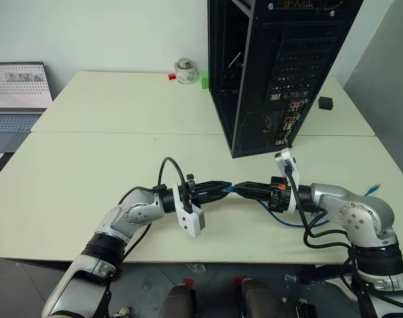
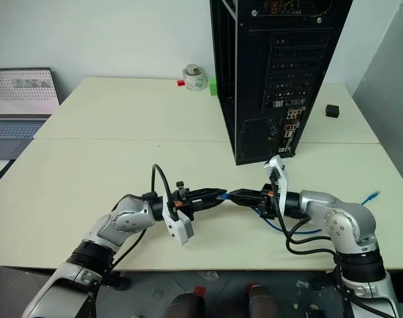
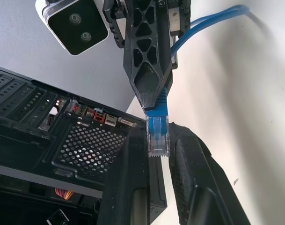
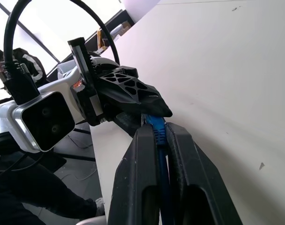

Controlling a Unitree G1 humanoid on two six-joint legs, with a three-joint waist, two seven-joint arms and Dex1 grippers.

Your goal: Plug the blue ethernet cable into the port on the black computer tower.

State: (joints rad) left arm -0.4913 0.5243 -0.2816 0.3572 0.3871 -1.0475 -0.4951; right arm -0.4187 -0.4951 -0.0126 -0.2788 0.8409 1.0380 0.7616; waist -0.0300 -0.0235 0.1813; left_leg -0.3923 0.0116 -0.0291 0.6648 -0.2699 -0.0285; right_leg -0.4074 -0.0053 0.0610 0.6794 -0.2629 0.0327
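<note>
The black computer tower [image 1: 274, 66] stands at the back right of the table, its slotted rear panel facing me. Small rear-panel connectors [image 1: 288, 124] sit low on it; I cannot single out the port among them. In front of the tower my two grippers meet tip to tip well above the table. My left gripper [image 1: 227, 187] is shut on the clear plug [image 3: 158, 138] of the blue ethernet cable [image 1: 288, 222]. My right gripper [image 1: 241, 188] is shut on the cord right behind the plug. The cord loops under my right arm, and its far end [image 1: 373, 190] lies on the table.
A laptop [image 1: 16, 93] sits at the far left. A tape roll [image 1: 185, 71], a green block [image 1: 204, 82] and a small red piece [image 1: 171, 77] lie behind the tower's left side. A small black cube [image 1: 326, 103] rests to the tower's right. The beige table [image 1: 89, 172] stretches to the left.
</note>
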